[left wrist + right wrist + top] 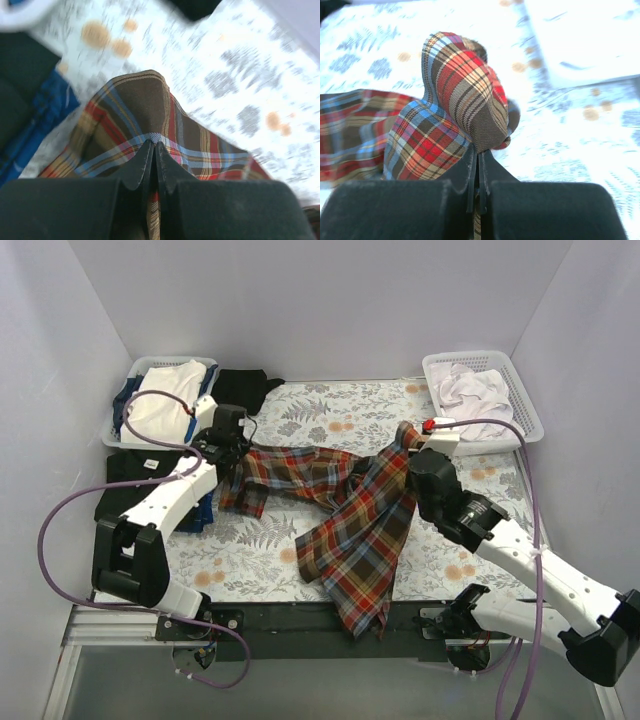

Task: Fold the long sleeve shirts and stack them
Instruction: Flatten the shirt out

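I count one plaid shirt (pixel 350 530) and two grippers, left gripper (pixel 240 445) and right gripper (pixel 415 445). Two white baskets (pixel 112 438) (pixel 530 412), one beyond each gripper. Two black cloth patches (pixel 240 390) (pixel 125 485) near the left gripper.

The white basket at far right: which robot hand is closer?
Right. The right hand holds the plaid shirt just beside the white basket, at its near left corner; the left hand grips the shirt's other end, far over on the left.

hand (pixel 154 150) pinching plaid shirt (pixel 135 125), floral tablecloth (pixel 235 75)
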`<state>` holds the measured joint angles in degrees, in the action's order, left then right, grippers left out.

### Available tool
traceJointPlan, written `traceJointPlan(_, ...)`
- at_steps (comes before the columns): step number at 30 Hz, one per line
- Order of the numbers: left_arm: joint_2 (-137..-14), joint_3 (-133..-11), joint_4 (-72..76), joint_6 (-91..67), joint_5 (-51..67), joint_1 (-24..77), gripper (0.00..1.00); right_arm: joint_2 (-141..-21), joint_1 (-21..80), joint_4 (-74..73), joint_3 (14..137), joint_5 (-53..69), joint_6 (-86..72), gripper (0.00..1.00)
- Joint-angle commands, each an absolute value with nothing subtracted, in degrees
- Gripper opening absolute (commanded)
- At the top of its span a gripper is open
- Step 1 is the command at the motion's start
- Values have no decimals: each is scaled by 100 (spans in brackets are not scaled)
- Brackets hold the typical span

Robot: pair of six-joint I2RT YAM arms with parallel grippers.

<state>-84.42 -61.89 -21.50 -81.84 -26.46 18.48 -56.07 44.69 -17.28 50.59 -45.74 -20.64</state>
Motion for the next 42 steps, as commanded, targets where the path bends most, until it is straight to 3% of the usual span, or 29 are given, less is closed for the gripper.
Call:
traceJointPlan(1, -8139, -6837, -2153, -7902, -2646, 1653, 0, -5240, 4412, -1802, 5440, -5729, -1600, 2)
traceJointPlan(9, -8340, -8021, -1582, -7437, -2233, 1292, 0, -4334, 4360, -1969, 5037, -7100, -1705, 2)
traceJointPlan(14, -8385, -8631, -1670, -7190, -2180, 1257, 0, -4271, 4193, -1232, 5080, -7761, -1188, 5)
traceJointPlan(25, -6823, -8174, -2047, -6873, -1644, 1248, 0, -5493, 3788, 770, 6609, -6567, 719, 1)
traceJointPlan(29, -6154, -7403, -2241, -7022, -1336, 1257, 0, -5695, 3543, 1054, 7302, -5925, 1168, 1)
traceJointPlan(42, -3651, -4941, -3172, -7716, -800, 1257, 0, -7732, 2927, 1151, 8630, -2431, 1248, 3)
